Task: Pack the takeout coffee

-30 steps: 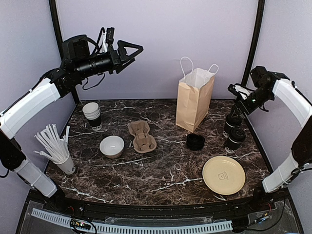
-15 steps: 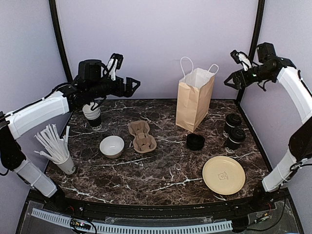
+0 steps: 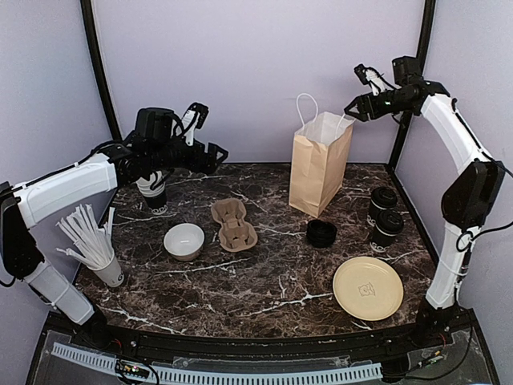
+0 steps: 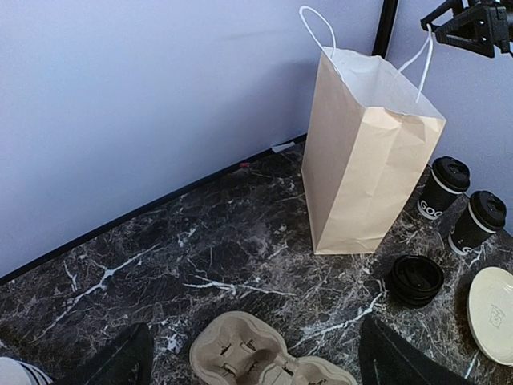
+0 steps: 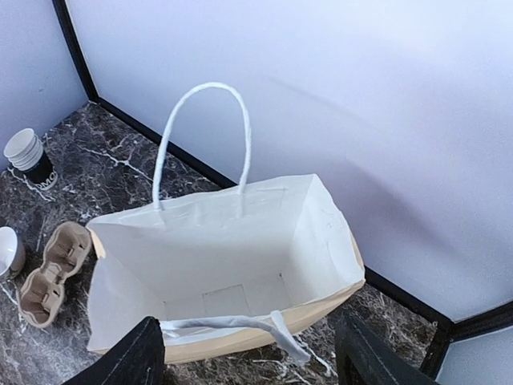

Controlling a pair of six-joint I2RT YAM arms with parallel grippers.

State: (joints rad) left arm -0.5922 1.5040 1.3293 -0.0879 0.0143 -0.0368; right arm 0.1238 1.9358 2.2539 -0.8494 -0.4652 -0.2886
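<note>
Right gripper (image 3: 353, 92), spread and empty, leaves the 2 lidded cups (image 3: 388, 228) at the tabletop's (image 3: 272, 281) right edge for the paper bag (image 3: 319, 172); left gripper (image 3: 210, 132), also spread, lowers. Nothing packed.

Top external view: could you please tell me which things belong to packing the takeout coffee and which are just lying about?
For the job: rear lidded cup, front lidded cup, paper bag, probably the cardboard cup carrier.
Lying about: lidless cup stack, white bowl, loose black lids, yellow plate, cup of white sticks.
</note>
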